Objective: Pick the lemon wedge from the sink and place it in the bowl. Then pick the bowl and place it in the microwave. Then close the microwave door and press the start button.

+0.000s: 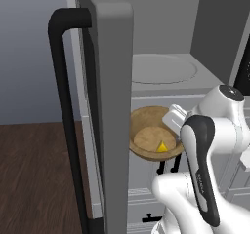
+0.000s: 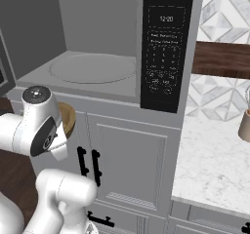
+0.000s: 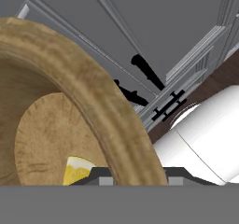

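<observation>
The brown wooden bowl hangs in the air just below the front of the open microwave, tilted a little. The yellow lemon wedge lies inside it. My gripper is shut on the bowl's right rim. In the hand view the bowl's rim runs between the gripper fingers, with the lemon wedge just inside. A sliver of the bowl shows behind my arm below the microwave cavity. The microwave door stands wide open to the left. The sink is out of view.
The door's black bar handle stands at the far left. The microwave's control panel is right of the cavity. Grey cabinet doors with black handles are below. A marble counter lies to the right.
</observation>
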